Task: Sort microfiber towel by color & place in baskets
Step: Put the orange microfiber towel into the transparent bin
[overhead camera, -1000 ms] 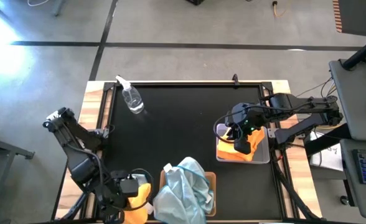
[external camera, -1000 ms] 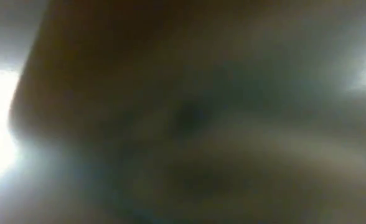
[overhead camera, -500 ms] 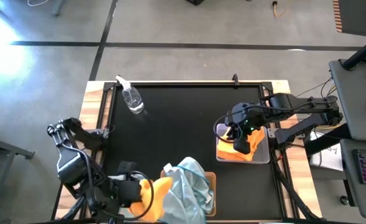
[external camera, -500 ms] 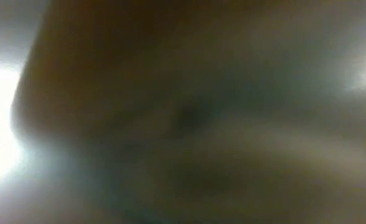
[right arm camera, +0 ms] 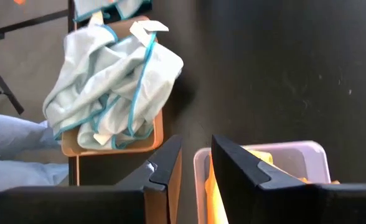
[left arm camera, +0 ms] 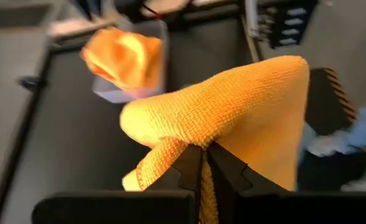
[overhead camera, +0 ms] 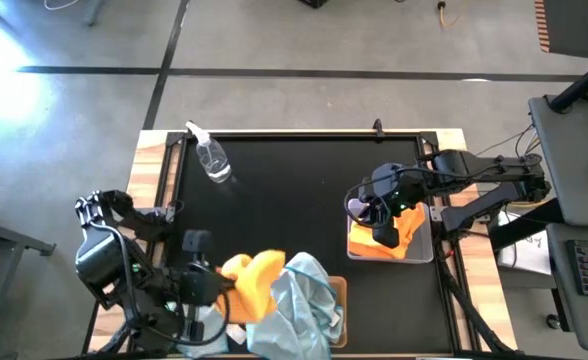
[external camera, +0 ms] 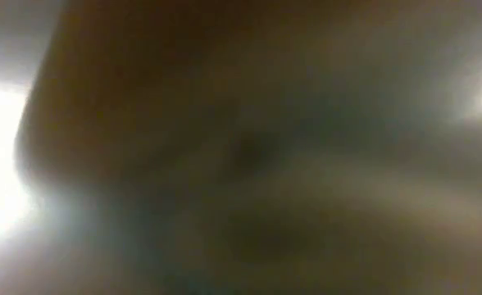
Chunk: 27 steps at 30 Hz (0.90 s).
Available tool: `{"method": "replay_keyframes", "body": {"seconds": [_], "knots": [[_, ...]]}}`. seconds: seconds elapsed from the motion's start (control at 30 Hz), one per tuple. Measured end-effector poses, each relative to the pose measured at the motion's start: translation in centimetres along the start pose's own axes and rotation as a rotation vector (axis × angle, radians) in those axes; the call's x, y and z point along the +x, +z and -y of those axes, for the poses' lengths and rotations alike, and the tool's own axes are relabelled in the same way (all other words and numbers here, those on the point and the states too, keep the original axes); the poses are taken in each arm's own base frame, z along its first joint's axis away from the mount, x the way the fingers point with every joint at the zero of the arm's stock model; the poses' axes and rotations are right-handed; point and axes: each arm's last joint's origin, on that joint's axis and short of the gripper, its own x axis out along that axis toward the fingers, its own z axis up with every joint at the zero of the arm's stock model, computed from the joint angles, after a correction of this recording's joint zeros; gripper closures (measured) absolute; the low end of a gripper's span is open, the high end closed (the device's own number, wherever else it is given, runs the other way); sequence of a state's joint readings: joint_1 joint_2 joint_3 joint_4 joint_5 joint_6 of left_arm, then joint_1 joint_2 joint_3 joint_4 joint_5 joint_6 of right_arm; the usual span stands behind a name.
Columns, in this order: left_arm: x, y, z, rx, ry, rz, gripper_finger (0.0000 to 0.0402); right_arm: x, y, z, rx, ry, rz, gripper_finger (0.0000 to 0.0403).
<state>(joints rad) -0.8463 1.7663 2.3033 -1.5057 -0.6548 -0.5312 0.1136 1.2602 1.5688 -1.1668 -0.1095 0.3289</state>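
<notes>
My left gripper (overhead camera: 217, 287) is near the table's near edge, shut on a bright orange towel (overhead camera: 252, 280), which also shows in the left wrist view (left arm camera: 233, 112), beside the tan basket (overhead camera: 340, 290). That basket holds a heap of pale blue towels (overhead camera: 299, 305). My right gripper (overhead camera: 372, 213) hovers open and empty over the left end of the grey basket (overhead camera: 426, 245), which holds orange towels (overhead camera: 399, 238). Its fingers (right arm camera: 164, 165) stand above the basket's rim (right arm camera: 264, 149). The low view shows only blur. My left gripper pinches a bunched fold of the orange towel (left arm camera: 195, 144) between its two shut fingers. The fingers come from the table's left. The cloth bulges out past the fingertips and is lifted off the table, slack, next to the pale blue heap.
A clear spray bottle (overhead camera: 212, 158) lies at the far left of the black mat. Another pale blue cloth (overhead camera: 206, 325) lies under my left arm at the near edge. The mat's middle (overhead camera: 294, 200) is bare.
My left gripper has carried the orange towel up from the near edge and toward the table's right and far side, up against the pale blue heap. The towel has come off the table and spread out. My right gripper has barely moved, still over the grey basket.
</notes>
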Motion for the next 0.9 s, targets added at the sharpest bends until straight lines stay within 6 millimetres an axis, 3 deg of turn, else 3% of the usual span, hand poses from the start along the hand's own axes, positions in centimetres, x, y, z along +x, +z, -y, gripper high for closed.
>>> {"method": "replay_keyframes", "body": {"seconds": [0.47, 0.9], "knots": [[-1.2, 0.9, -2.4, 0.019, 0.515, 0.295, 0.0401, -0.3, 2.6, -0.9, -0.097, 0.077, 0.270, 0.0335], [0.2, 1.7, -3.8, -0.080, 0.671, 0.348, 0.0401, 0.9, 7.9, -2.6, -0.240, 0.173, 0.723, 0.0335]]}}
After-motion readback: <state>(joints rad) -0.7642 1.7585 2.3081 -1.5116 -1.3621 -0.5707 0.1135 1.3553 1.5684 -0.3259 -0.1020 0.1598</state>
